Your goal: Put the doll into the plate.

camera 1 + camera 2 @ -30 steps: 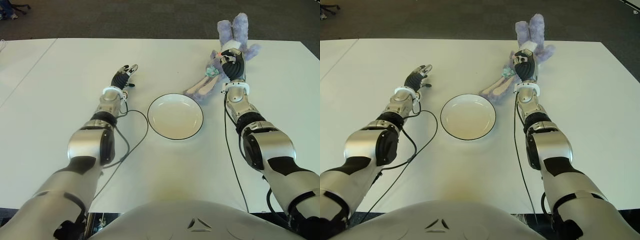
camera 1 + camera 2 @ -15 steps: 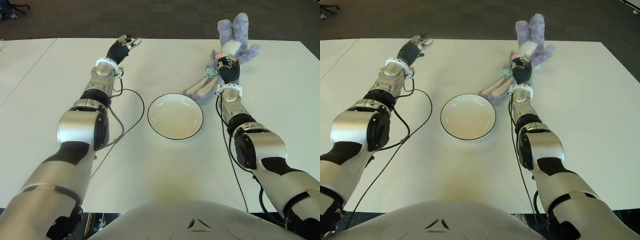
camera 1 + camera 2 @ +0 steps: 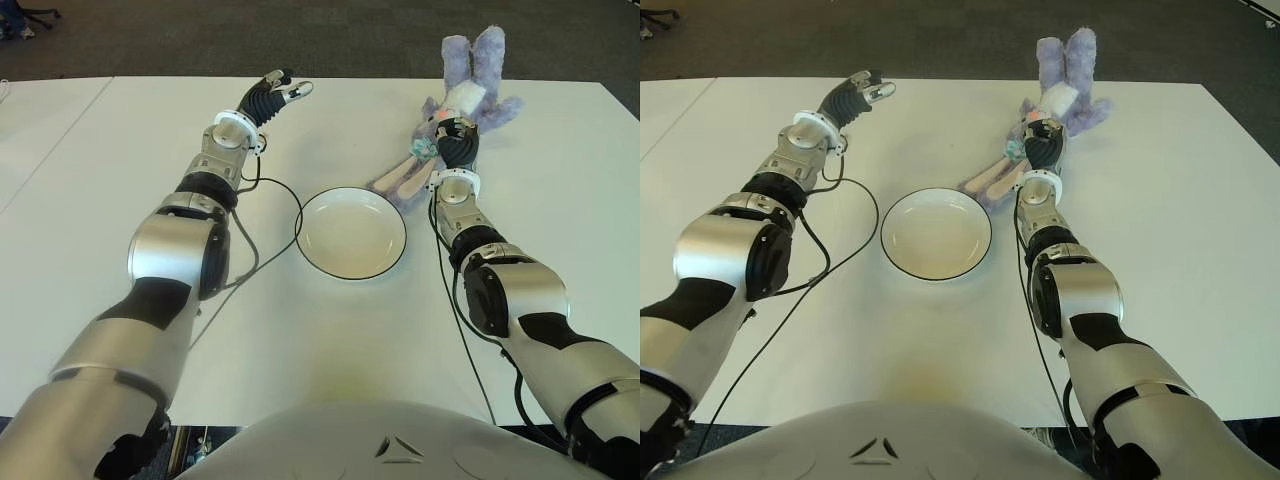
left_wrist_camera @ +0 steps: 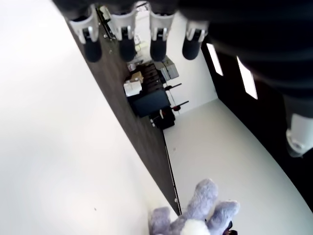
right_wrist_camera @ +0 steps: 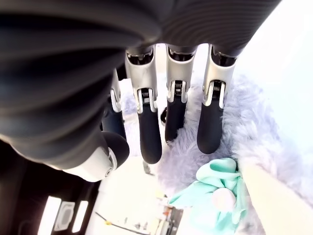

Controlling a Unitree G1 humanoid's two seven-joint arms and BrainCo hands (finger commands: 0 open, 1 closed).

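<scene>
The doll [image 3: 468,98], a purple plush rabbit with a teal bow [image 5: 215,192], lies at the far right of the white table [image 3: 100,180], its pale-lined ears pointing toward the plate. The white plate [image 3: 351,232] with a dark rim sits empty at the table's middle. My right hand [image 3: 457,135] hovers over the doll's body, its fingers [image 5: 149,129] half curled at the fur and closed on nothing. My left hand [image 3: 278,90] reaches to the far middle of the table, fingers spread and empty, well left of the doll [image 4: 195,218].
A black cable [image 3: 262,240] loops on the table from my left arm, touching the plate's left side. Dark carpet [image 3: 330,35] begins past the table's far edge, behind the doll's legs. A seam [image 3: 55,140] divides the table at the left.
My left hand has swung from near the plate's left up to the far edge, then rightward. The doll's legs and body have shifted slightly right under my right hand.
</scene>
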